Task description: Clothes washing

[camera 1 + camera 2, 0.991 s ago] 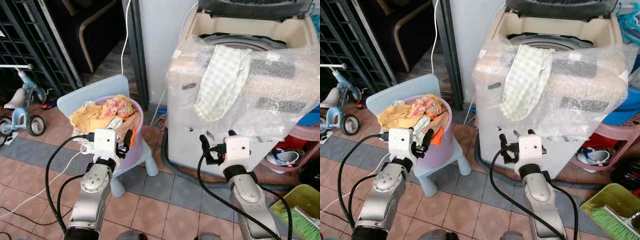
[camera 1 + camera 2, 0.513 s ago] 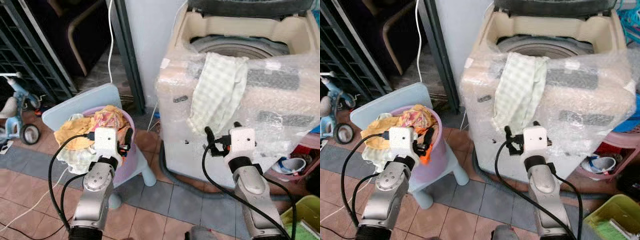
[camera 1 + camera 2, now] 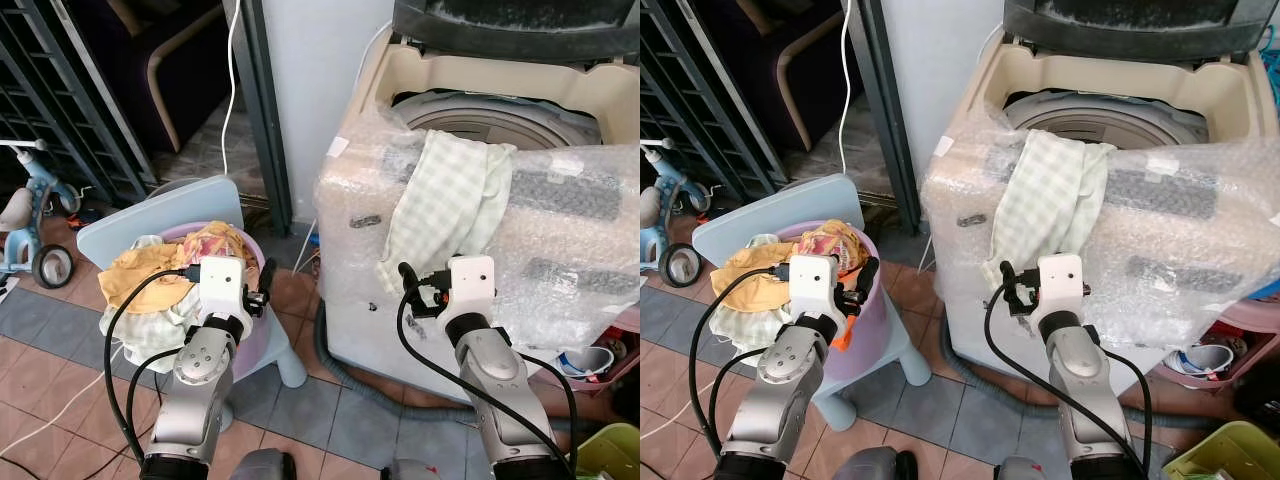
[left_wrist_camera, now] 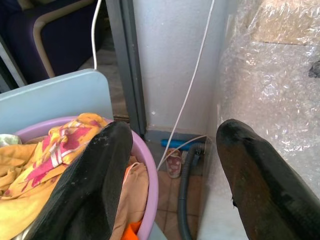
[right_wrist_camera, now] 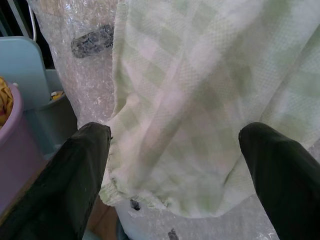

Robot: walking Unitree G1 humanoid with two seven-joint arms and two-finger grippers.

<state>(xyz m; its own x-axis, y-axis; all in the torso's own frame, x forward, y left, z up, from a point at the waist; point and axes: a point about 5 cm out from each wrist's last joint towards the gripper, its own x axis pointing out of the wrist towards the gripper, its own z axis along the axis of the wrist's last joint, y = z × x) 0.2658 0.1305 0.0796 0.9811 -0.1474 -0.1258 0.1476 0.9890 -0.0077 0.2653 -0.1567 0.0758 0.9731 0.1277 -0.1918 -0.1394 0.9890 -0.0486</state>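
Note:
A cream top-loading washing machine [image 3: 392, 78] stands with its lid up and its front wrapped in bubble wrap. A green checked cloth [image 3: 447, 200] hangs over its front edge. My right gripper [image 3: 425, 287] is open just before the cloth's lower end; in the right wrist view the cloth [image 5: 195, 90] spreads between the fingers [image 5: 75, 175] without touching them. A purple basket [image 3: 877, 312] heaped with yellow and pink clothes [image 3: 150, 268] sits on a light blue child's chair [image 3: 150, 215]. My left gripper [image 3: 257, 285] is open at the basket's right rim [image 4: 150, 185], empty.
A grey drain hose [image 3: 345, 365] curls on the tiled floor at the machine's foot, and a white cable [image 3: 230, 70] hangs down the wall. A child's tricycle [image 3: 25, 225] and a metal gate [image 3: 60, 90] are at the left. A green dustpan [image 3: 615, 450] is at the lower right.
The camera has moved in towards the machine. My right gripper has come up to the lower end of the hanging cloth. The left gripper stays at the basket.

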